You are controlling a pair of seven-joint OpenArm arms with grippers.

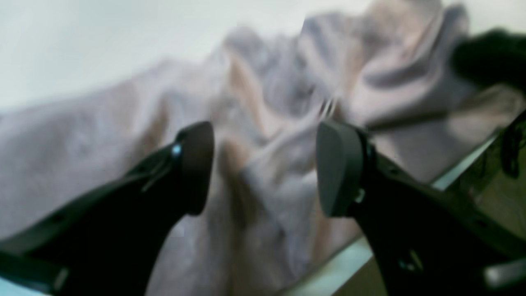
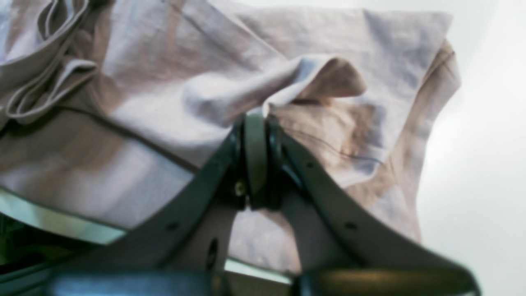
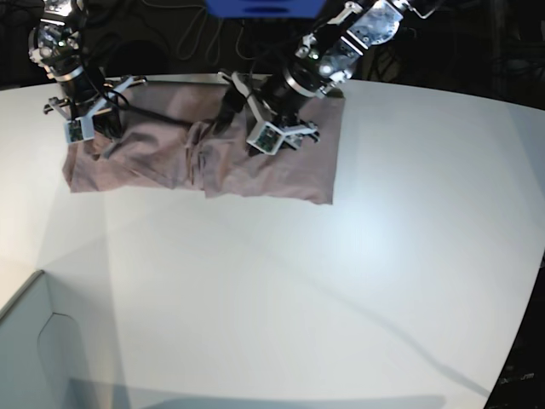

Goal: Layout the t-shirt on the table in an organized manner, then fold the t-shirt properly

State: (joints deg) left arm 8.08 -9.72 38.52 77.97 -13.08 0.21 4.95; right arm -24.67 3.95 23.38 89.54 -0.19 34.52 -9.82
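The mauve t-shirt (image 3: 213, 158) lies spread but rumpled along the far side of the white table (image 3: 341, 281), with a bunched ridge near its middle. My left gripper (image 3: 243, 115) hovers over that ridge. In the left wrist view the left gripper (image 1: 265, 168) stands open just above the crumpled t-shirt (image 1: 267, 102), nothing between its fingers. My right gripper (image 3: 96, 129) is at the shirt's left end. The right wrist view shows the right gripper (image 2: 255, 117) shut on a raised fold of the t-shirt (image 2: 172, 78).
The table's far edge (image 1: 452, 172) runs right beside the shirt, with dark cables and floor beyond it. A pale box-like corner piece (image 3: 34, 341) sits at the near left. A blue object (image 3: 264, 7) stands behind the table at the top.
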